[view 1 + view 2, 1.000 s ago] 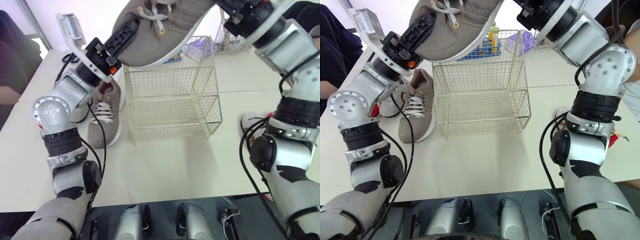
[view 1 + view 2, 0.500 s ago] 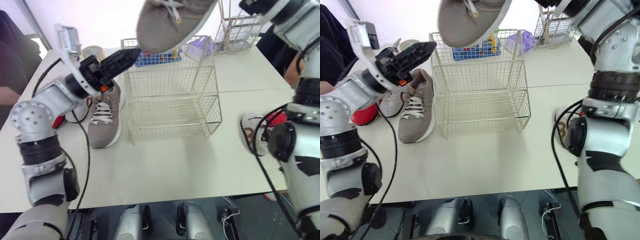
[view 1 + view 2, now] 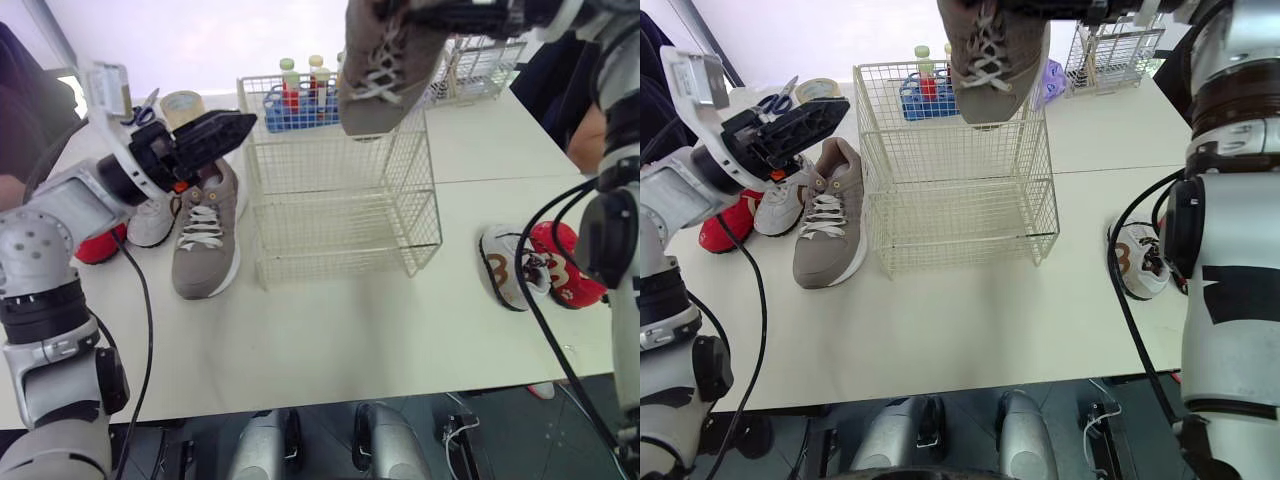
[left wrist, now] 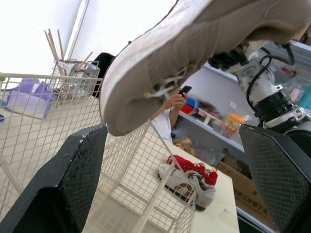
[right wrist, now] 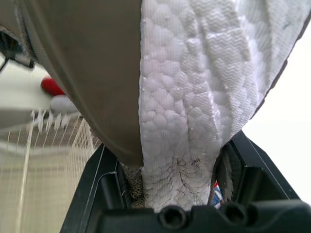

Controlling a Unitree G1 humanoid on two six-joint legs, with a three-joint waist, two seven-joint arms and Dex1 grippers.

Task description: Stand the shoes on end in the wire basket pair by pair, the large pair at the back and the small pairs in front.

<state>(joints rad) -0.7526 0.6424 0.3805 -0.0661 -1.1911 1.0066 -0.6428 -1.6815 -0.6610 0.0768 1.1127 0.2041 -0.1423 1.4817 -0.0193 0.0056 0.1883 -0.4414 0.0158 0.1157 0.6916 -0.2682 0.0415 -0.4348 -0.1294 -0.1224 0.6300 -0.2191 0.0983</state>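
There are six shoes in all. Two are large and grey: the raised grey shoe (image 3: 385,70) and the grey shoe on the table (image 3: 205,240). Two are small and white: the left white shoe (image 3: 152,222) and the right white shoe (image 3: 505,270). Two are small and red: the left red shoe (image 3: 97,245) and the right red shoe (image 3: 562,272). There is one wire basket (image 3: 340,190), one smaller wire rack (image 3: 480,65), one blue crate (image 3: 300,112), one tape roll (image 3: 180,103) and one pair of scissors (image 3: 775,100). The crate holds several bottles (image 3: 290,82), one half hidden.
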